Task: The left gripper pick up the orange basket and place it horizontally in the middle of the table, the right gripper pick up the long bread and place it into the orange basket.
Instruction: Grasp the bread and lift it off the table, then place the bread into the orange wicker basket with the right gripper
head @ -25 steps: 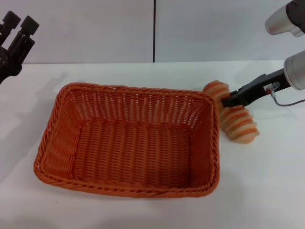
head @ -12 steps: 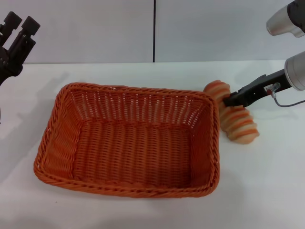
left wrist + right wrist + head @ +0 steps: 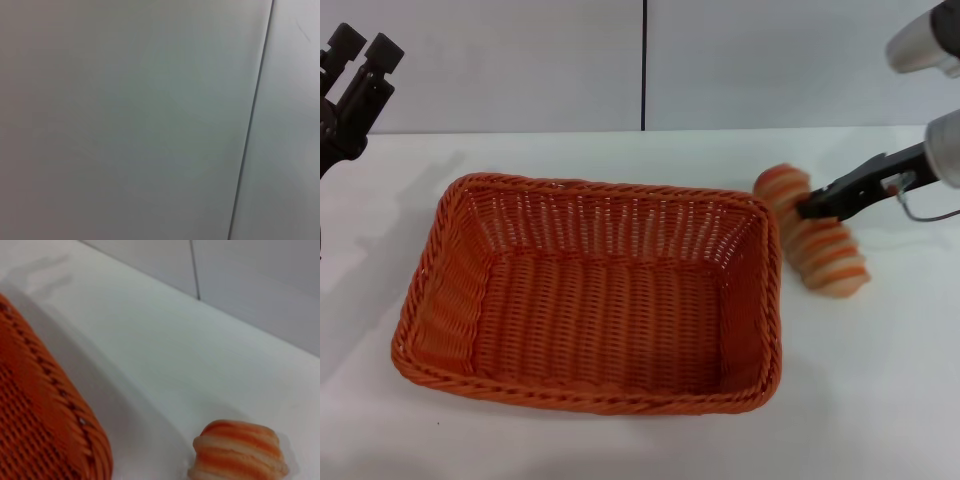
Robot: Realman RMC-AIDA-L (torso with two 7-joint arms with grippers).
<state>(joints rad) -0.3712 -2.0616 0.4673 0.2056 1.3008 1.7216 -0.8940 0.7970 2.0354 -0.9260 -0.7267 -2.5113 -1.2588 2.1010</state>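
Observation:
The orange basket [image 3: 590, 295] lies lengthwise across the middle of the white table [image 3: 880, 380] with nothing in it. Close beside its right rim is the long bread [image 3: 815, 235], orange and cream ridged, angled toward the front right. My right gripper [image 3: 807, 209] reaches in from the right and is shut on the bread's upper middle. In the right wrist view, one end of the bread [image 3: 240, 452] shows near the basket's corner [image 3: 45, 425]. My left gripper [image 3: 363, 45] is raised at the far left, open and holding nothing.
A grey wall with a dark vertical seam [image 3: 644, 65] stands behind the table. The left wrist view shows only that wall [image 3: 125, 120]. Bare tabletop lies to the right of and in front of the bread.
My right gripper and the bread have shifted slightly to the right, away from the basket's rim. The basket and the left arm have not moved.

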